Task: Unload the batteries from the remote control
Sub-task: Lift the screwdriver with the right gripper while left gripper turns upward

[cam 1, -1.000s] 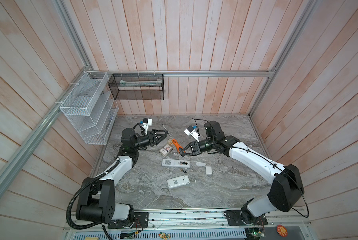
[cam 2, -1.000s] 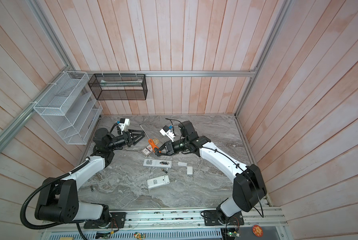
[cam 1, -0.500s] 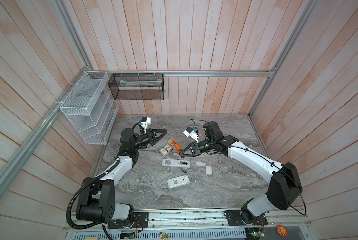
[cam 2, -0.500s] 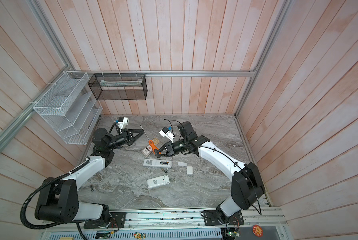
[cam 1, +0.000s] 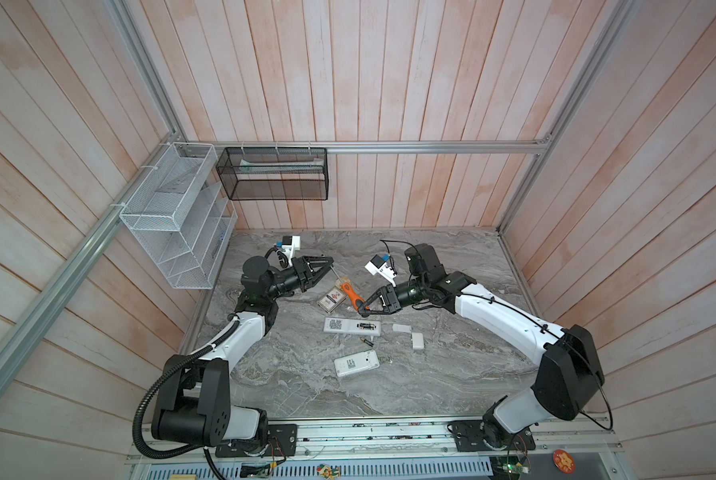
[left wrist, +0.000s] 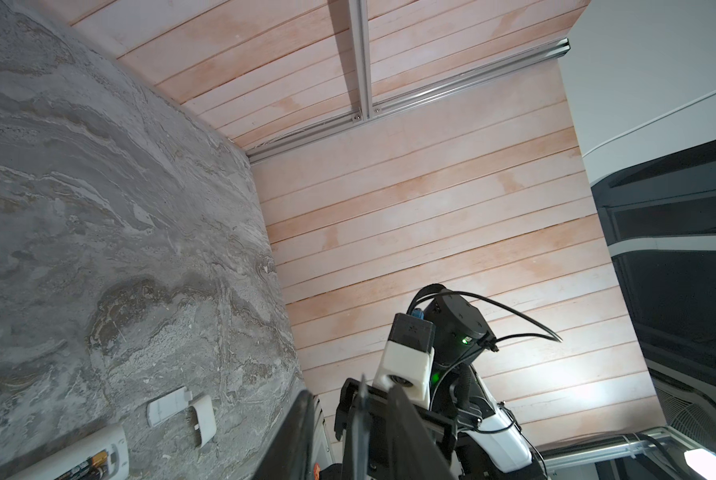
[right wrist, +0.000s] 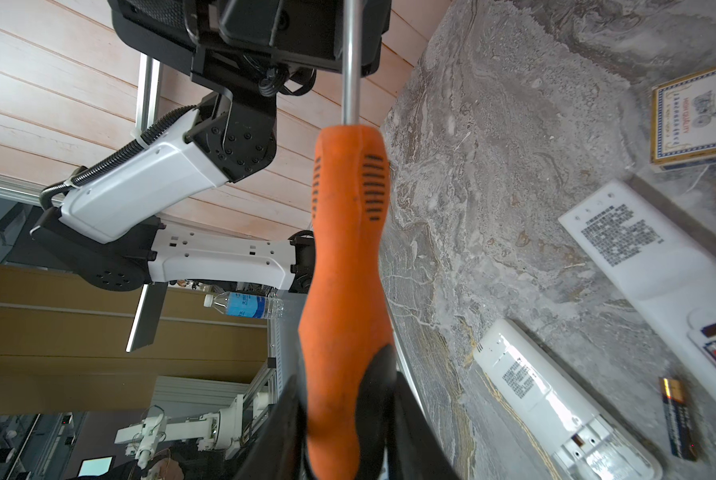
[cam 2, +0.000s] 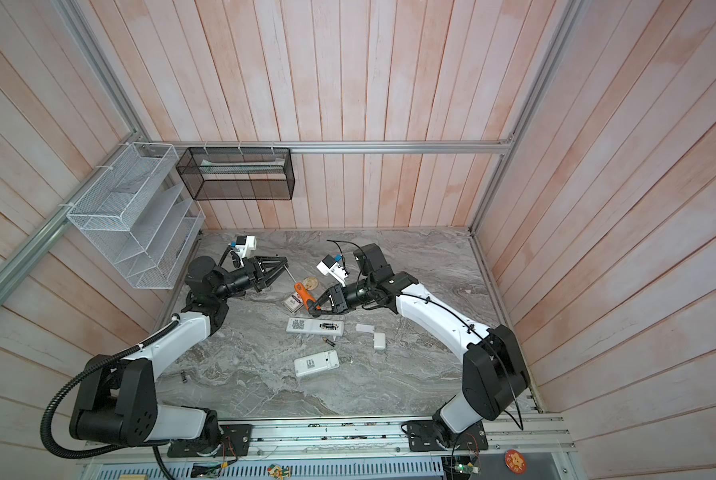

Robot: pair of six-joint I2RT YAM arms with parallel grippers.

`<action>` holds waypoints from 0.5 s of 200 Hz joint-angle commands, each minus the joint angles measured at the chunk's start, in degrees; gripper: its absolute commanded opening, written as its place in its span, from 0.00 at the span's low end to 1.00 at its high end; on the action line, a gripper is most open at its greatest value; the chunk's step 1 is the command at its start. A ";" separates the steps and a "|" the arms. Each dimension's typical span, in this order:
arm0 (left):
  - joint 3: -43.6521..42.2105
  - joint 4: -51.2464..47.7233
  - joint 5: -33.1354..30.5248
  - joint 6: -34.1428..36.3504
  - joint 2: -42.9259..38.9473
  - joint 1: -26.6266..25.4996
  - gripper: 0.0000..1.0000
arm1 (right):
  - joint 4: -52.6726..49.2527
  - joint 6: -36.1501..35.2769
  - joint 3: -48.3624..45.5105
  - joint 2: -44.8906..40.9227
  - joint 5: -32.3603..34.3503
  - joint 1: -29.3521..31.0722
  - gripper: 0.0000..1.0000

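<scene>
Almost nothing has shifted since a second earlier: the left arm [cam 1: 240, 332], the right arm [cam 1: 502, 316] and everything on the bench [cam 1: 452, 374] lie as they did. Only the set of the left end effector [cam 1: 330, 262] has changed slightly.

Both arms reach inward and meet above the far half of the bench. The right end effector [cam 1: 364, 308] is pinched on the butt of the orange-handled screwdriver [right wrist: 348, 249]. This leaves the steel shaft free, presumably as a lever for the cells. The left end effector stands at the shaft's far end. Whether its jaws nip the shaft or stand just clear cannot be told; the pose suggests steadying or re-gripping.

Near the screwdriver the remote control [cam 1: 350, 325] lies face down, its bay uncovered and batteries [cam 1: 364, 326] seated inside. A second remote [cam 1: 356, 363], nearer the front, shows a bay that appears empty. Two white covers [cam 1: 401, 328] rest to the right of the remote control, evidently set aside. A loose battery [cam 1: 366, 342] lies between the remotes, so unloading is judged part done.

Pale pink plank walls [cam 1: 389, 83] enclose the cell. A white wire rack [cam 1: 173, 216] and a black mesh basket [cam 1: 273, 174] hang at the back left. The bench is grey, veined and matt.
</scene>
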 commanded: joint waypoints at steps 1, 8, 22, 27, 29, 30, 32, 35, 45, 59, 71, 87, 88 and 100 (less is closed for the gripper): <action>0.40 1.33 -0.92 0.03 0.43 -0.20 0.28 | 2.52 0.42 -1.01 -0.20 -1.50 0.62 0.01; 0.57 1.72 -0.86 -0.04 0.61 -0.16 0.25 | 3.27 0.92 -1.26 -0.18 -1.44 0.59 0.01; 0.66 2.26 -0.62 -0.33 0.69 -0.19 0.18 | 4.51 1.83 -1.64 -0.09 -1.45 0.63 0.01; 0.61 2.31 -0.65 -0.28 0.72 -0.20 0.15 | 4.70 2.08 -1.75 0.04 -1.39 0.62 0.01; 0.61 2.32 -0.57 -0.34 0.72 -0.20 0.13 | 4.79 2.10 -1.69 0.05 -1.33 0.63 0.01; 0.64 2.34 -0.53 -0.35 0.72 -0.16 0.12 | 4.80 2.15 -1.66 0.11 -1.31 0.60 0.01; 0.57 2.35 -0.52 -0.31 0.72 -0.13 0.11 | 4.83 2.18 -1.65 0.09 -1.31 0.65 0.01; 0.55 2.35 -0.48 -0.28 0.66 -0.19 0.09 | 4.83 2.19 -1.66 0.24 -1.04 0.59 0.01; 0.45 2.45 -0.31 -0.18 0.67 -0.19 0.00 | 4.81 2.24 -1.39 0.50 -0.76 0.58 0.01; 0.33 2.47 0.06 -0.19 0.71 -0.08 0.00 | 4.72 2.20 -1.03 1.03 -0.51 0.60 0.02; 0.33 2.27 0.19 -0.26 0.78 -0.08 0.00 | 4.28 2.10 -0.47 1.40 0.47 0.61 0.07; 0.48 0.69 -0.13 0.06 0.67 -0.05 0.00 | 2.96 1.09 0.76 1.80 2.47 0.62 0.19; 0.49 0.55 -0.17 0.07 0.70 -0.04 0.00 | 2.88 1.07 0.84 1.82 2.69 0.60 0.20; 0.56 -1.15 -1.18 0.33 0.59 -0.02 0.00 | 2.08 0.50 1.79 1.59 5.71 0.52 0.33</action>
